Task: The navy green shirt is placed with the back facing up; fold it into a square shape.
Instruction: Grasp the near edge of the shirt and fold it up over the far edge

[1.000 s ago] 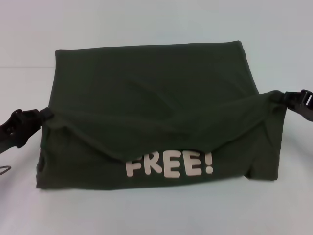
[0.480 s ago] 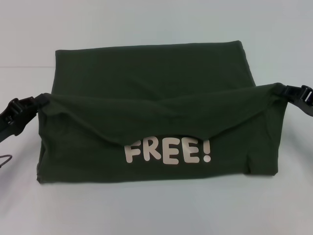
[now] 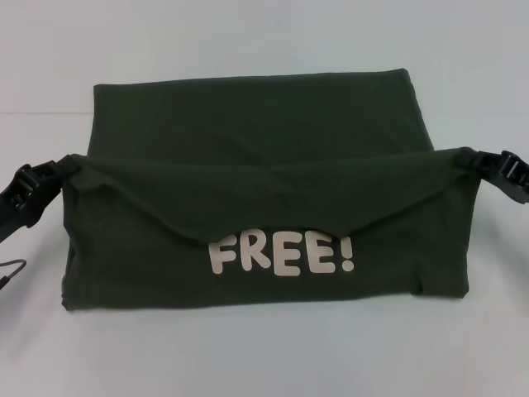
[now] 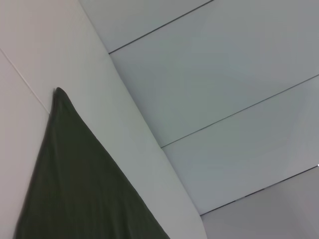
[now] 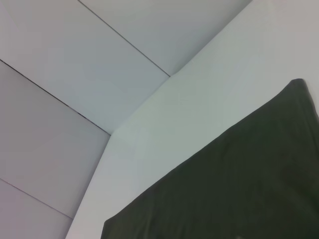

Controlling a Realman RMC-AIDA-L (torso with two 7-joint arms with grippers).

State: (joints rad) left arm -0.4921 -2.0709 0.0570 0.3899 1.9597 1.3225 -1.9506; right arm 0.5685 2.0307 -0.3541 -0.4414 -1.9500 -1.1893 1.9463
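Now the navy green shirt (image 3: 264,174) sags mid-frame on the worktop (image 3: 264,356), soft and floppy, left pincer (image 3: 64,172) and right pincer (image 3: 473,162) clamped on its corners, the sensible hold.

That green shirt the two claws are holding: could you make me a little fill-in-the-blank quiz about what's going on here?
1. The white letters on the navy green shirt spell ____.
2. The left claw and the right claw each grip one ____ of the lifted fold.
3. The lifted edge sags in the ____, just above the lettering.
4. The shirt rests on a pale ____.

Missing words: FREE!; end; middle; table
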